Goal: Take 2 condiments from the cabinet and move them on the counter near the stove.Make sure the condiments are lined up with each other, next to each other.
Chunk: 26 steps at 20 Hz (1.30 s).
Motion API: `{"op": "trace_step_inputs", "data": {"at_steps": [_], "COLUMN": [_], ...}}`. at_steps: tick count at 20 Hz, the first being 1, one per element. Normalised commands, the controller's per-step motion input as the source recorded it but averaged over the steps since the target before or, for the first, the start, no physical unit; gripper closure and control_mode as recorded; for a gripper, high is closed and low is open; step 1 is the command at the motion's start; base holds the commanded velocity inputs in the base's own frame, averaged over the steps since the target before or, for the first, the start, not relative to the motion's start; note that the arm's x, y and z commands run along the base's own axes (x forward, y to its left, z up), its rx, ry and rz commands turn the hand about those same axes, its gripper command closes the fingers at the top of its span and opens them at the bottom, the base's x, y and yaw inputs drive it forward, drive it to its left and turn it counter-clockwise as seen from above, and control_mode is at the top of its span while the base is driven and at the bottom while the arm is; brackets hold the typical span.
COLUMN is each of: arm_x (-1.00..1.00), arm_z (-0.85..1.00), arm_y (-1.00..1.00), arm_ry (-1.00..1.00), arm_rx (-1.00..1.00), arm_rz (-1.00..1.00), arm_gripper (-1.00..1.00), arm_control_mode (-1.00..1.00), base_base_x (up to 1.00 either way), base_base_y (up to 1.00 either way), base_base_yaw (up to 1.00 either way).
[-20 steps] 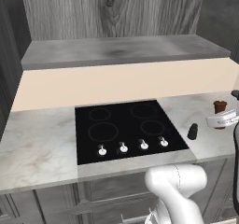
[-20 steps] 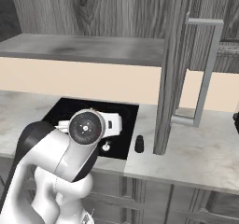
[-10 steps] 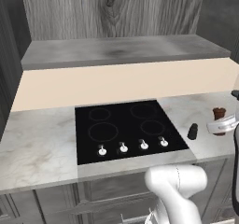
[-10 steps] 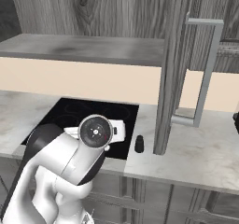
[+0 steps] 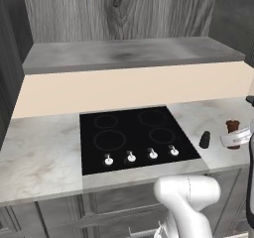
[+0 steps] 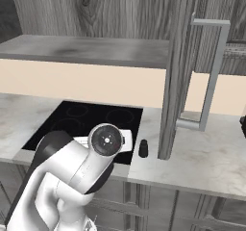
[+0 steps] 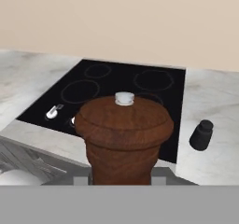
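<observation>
Two shakers: the black shaker (image 5: 204,139) stands on the counter (image 5: 39,152) just beside the stove's (image 5: 134,135) right edge; the reddish-brown pepper mill (image 7: 123,136) sits held in the gripper (image 5: 237,136), in front of the stove's right part.

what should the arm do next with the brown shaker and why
Probably carry the brown shaker closer to the black shaker and lower it beside it. The black one already stands on the counter by the stove; the brown one sits apart from it, right at the fingers.
</observation>
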Motion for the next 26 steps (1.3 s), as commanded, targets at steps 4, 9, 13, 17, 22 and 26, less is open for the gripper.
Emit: {"op": "trace_step_inputs", "data": {"at_steps": [4, 9, 13, 17, 22, 26], "arm_x": [0.0, 0.0, 0.0, 0.0, 0.0, 0.0], "arm_z": [-0.29, -0.29, -0.26, -0.23, -0.22, -0.19], "arm_y": [-0.05, -0.09, -0.13, -0.14, -0.07, -0.06], "arm_ry": [0.0, -0.02, -0.05, -0.06, -0.07, -0.04], "arm_rx": [0.0, 0.0, 0.0, 0.0, 0.0, 0.0], "arm_rz": [0.0, 0.0, 0.0, 0.0, 0.0, 0.0], "arm_gripper": [1.0, 1.0, 1.0, 1.0, 1.0, 1.0], "arm_control_mode": [-1.0, -1.0, -1.0, -1.0, -1.0, -1.0], "base_base_x": [0.0, 0.0, 0.0, 0.0, 0.0, 0.0], "base_base_y": [0.0, 0.0, 0.0, 0.0, 0.0, 0.0], "base_base_yaw": [0.0, 0.0, 0.0, 0.0, 0.0, 0.0]}}
